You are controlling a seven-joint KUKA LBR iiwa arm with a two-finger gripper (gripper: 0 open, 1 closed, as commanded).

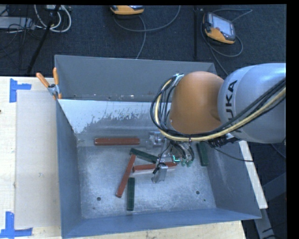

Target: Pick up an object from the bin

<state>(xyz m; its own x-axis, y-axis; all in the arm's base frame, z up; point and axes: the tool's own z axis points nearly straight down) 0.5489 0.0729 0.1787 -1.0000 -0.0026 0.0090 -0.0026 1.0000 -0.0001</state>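
This looks like a robotics lab or test cell. An industrial arm [252, 107], grey-cased and lettered KUKA, reaches over a grey metal bin [140, 79]; an orange cover [196, 107] sits at its wrist, and a bundle of black and pale cables [161, 105] loops round it. The bin holds a few plain brown and dark green sticks [117, 141] on a speckled bottom. Behind the bin lies dark carpet [117, 37], strewn with loose leads [57, 18]. An orange-and-grey handheld unit [219, 28] with a screen lies there near the arm, and a second unit [127, 8] of like colours at the top edge, both wired
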